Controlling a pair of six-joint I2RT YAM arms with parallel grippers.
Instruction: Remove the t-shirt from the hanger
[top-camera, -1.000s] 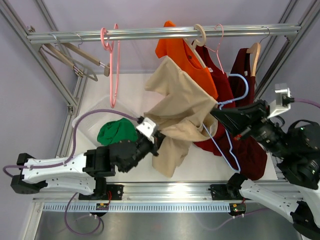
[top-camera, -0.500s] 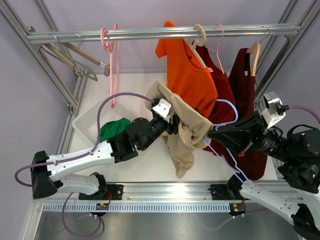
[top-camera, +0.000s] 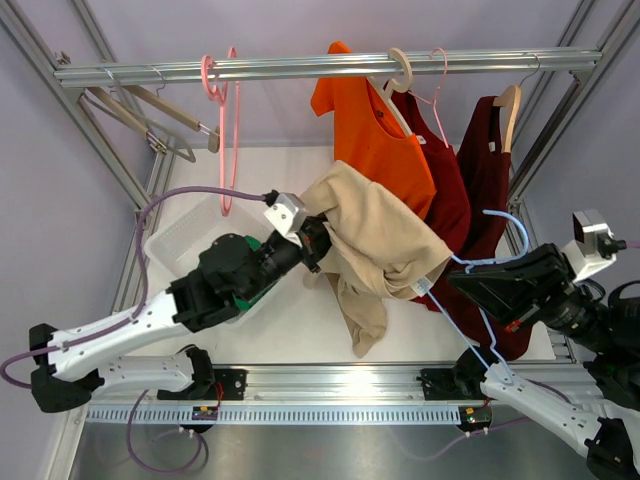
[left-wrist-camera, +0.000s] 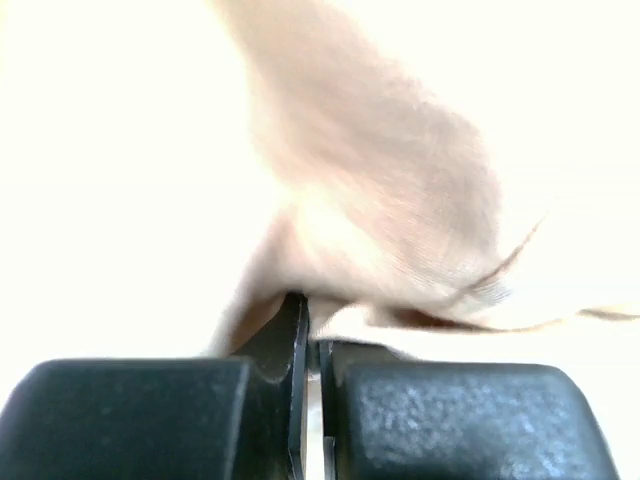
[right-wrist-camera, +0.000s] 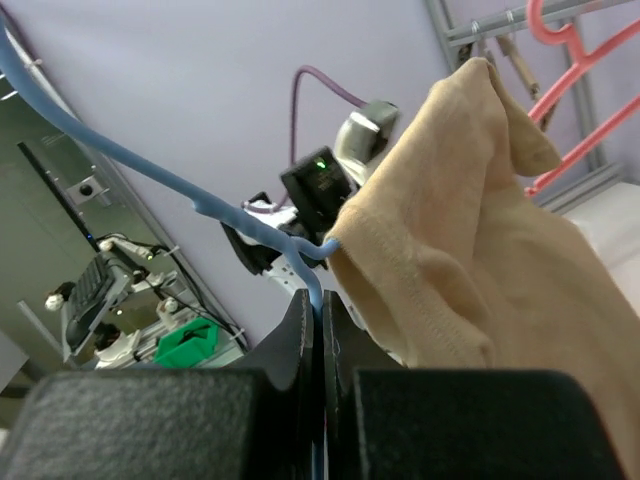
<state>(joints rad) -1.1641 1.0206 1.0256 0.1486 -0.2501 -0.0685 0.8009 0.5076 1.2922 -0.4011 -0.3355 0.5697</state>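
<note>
A beige t-shirt (top-camera: 375, 240) hangs bunched between my two grippers, its lower part drooping toward the table. My left gripper (top-camera: 318, 243) is shut on the shirt's left edge; the left wrist view shows the cloth (left-wrist-camera: 400, 230) pinched between the closed jaws (left-wrist-camera: 310, 340). My right gripper (top-camera: 462, 284) is shut on a light blue wire hanger (top-camera: 480, 330). In the right wrist view the hanger (right-wrist-camera: 200, 200) sits in my gripper (right-wrist-camera: 320, 310), and one hanger arm still runs into the shirt (right-wrist-camera: 480, 230).
A rail (top-camera: 320, 66) at the back holds an orange shirt (top-camera: 370, 140), dark red garments (top-camera: 470, 180), pink hangers (top-camera: 228, 130) and wooden hangers (top-camera: 150, 110). A white bin (top-camera: 175, 245) with a green garment (top-camera: 230, 285) sits at the left, under my left arm.
My left gripper has pulled the beige shirt up. My right gripper has drawn the blue hanger to the right, so most of the hanger is out of the shirt.
</note>
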